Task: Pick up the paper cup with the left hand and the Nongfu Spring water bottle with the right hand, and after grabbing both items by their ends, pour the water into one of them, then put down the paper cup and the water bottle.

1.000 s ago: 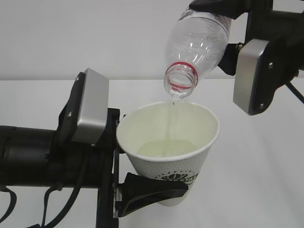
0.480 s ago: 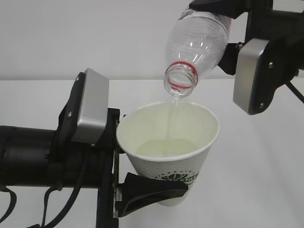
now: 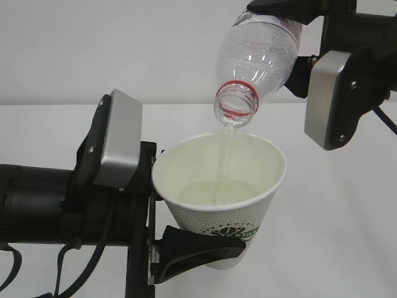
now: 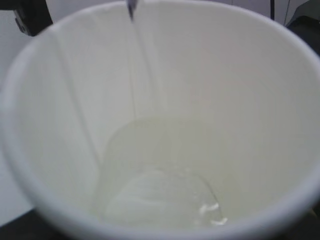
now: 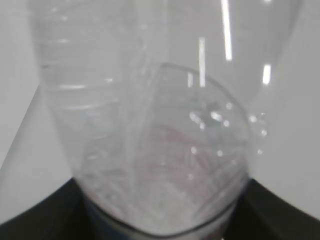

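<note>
- White tabletop [image 3: 347, 248], pale wall.
- Left hand [image 3: 186, 245] fingers clamped around paper cup [image 3: 217, 186].
- Right hand [image 3: 298, 18] fingers gripping tilted Nongfu Spring water bottle [image 3: 257, 56], water [image 3: 226, 152] streaming into cup.

I can't see the bottle's [image 3: 257, 53] base, cut off at the top edge above the cup [image 3: 220, 186]. My right wrist view is blurred; the label possibly shows faintly red.

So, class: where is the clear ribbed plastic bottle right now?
In the exterior view the clear ribbed plastic bottle hangs upper right, tilted mouth-down just above the white dotted paper cup, held by the right claw.
</note>
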Controlling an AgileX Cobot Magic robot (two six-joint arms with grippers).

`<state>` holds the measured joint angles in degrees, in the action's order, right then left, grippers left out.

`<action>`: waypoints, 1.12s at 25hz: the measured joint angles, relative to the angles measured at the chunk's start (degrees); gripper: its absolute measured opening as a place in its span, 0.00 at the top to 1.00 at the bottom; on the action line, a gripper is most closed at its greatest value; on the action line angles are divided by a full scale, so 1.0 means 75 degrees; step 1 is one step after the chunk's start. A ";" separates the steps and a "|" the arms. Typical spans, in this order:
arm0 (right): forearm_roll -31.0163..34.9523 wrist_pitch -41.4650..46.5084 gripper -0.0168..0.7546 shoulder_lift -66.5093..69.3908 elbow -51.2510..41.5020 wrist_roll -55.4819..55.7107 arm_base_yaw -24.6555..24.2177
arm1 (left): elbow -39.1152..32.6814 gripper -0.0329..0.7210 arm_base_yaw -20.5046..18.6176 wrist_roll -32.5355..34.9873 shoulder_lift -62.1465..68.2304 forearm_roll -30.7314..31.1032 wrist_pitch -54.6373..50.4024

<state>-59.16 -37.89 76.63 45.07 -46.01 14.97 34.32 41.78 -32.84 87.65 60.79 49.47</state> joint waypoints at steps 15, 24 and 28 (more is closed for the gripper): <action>0.0000 0.0000 0.37 0.0000 0.0000 -0.0046 0.0000 | 0.0000 0.31 0.0000 0.0000 0.0000 0.0000 0.0000; 0.0000 0.0000 0.37 0.0000 0.0000 -0.0063 0.0000 | 0.0000 0.31 0.0000 0.0000 0.0000 0.0000 0.0000; 0.0000 0.0000 0.37 0.0000 0.0000 -0.0063 0.0000 | 0.0000 0.31 0.0000 0.0000 0.0000 0.0000 0.0000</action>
<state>-59.16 -37.89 76.63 45.07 -46.48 14.97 34.32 41.78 -32.84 87.65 60.79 49.47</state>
